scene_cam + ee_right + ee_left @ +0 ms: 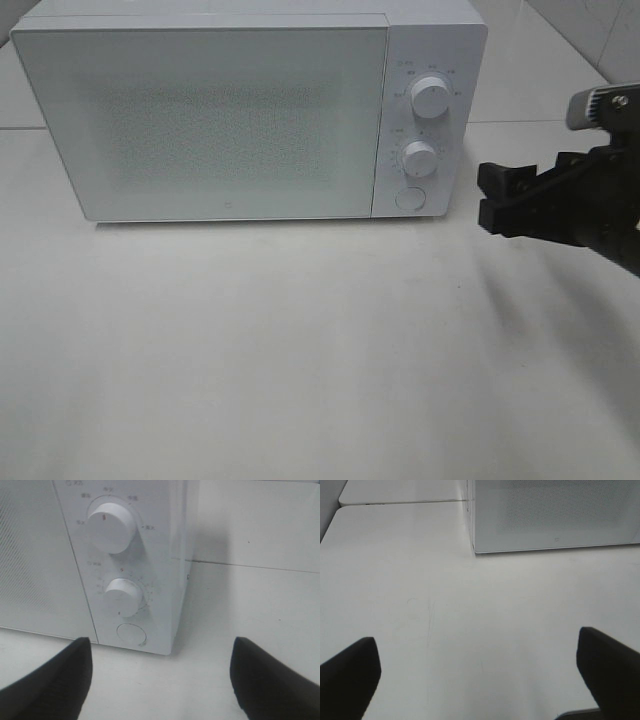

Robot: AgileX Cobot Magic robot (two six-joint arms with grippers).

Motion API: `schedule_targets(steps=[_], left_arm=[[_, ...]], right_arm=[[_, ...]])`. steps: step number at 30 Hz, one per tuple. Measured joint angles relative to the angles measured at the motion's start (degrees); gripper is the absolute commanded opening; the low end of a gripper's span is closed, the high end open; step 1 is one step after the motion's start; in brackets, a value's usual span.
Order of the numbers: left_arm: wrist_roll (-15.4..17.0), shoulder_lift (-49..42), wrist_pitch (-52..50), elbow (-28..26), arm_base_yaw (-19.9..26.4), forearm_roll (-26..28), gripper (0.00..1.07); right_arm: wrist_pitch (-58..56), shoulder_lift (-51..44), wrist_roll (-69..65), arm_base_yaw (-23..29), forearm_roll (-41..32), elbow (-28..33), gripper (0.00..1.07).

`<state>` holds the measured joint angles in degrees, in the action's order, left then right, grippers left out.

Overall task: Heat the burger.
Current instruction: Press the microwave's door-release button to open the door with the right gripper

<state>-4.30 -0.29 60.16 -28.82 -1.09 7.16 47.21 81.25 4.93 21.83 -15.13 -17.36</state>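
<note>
**Right gripper faces the microwave panel; burger out of sight**

The worktop (300, 350) carries one thing, the microwave (220, 110), set along its back edge with the panel end toward the right. Its door (200, 120) is shut and frosted, so nothing inside can be made out. The burger shows in no view. It may sit behind that door or off the worktop's visible part; I cannot tell which.

The right gripper (490, 197) hangs just off the panel end of the microwave, above the worktop's right side, and points at the controls. The step in hand therefore looks like working the panel: top knob (430, 97), lower knob (420, 158), or the round button (409, 198) beneath them.

To do it well, pick the control first. For a knob, centre the jaws on it, come in square to the panel, close on the rim and twist about the knob's own axis. For the button, press with one fingertip, straight and lightly. The microwave is light-looking and free-standing, and a skewed push could slide it back.

The right jaws are spread wide, holding and touching nothing. The left gripper (476, 640) hovers over bare worktop in front of the microwave's left corner, jaws spread fully, also holding nothing.
</note>
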Motion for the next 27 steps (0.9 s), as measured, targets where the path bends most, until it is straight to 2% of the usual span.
schedule_targets(steps=[3,5,9,11,14,16,21,27], left_arm=[[0.0,0.0,0.0,0.0,0.0,0.0,1.0],[0.0,0.0,0.0,0.0,0.0,0.0,1.0],[0.0,0.0,0.0,0.0,0.0,0.0,1.0],[0.0,0.0,0.0,0.0,0.0,0.0,1.0],[0.0,0.0,0.0,0.0,0.0,0.0,1.0],[0.0,0.0,0.0,0.0,0.0,0.0,1.0],[0.0,0.0,0.0,0.0,0.0,0.0,1.0],[0.0,0.0,0.0,0.0,0.0,0.0,1.0]], right_arm=[[1.6,1.4,1.3,1.8,-1.6,0.0,0.74],[7.3,6.5,3.8,6.4,-7.1,-0.1,0.74],[10.6,9.7,4.2,9.9,-11.2,-0.1,0.74],[13.5,12.4,4.3,13.4,-14.2,-0.1,0.74],[14.5,13.1,4.4,14.2,-15.0,-0.1,0.74],[17.6,15.8,4.6,17.5,-18.9,-0.2,0.74],[18.4,18.4,4.7,19.9,-22.2,-1.8,0.74],[18.6,19.7,4.7,20.3,-22.8,-3.2,0.74]])
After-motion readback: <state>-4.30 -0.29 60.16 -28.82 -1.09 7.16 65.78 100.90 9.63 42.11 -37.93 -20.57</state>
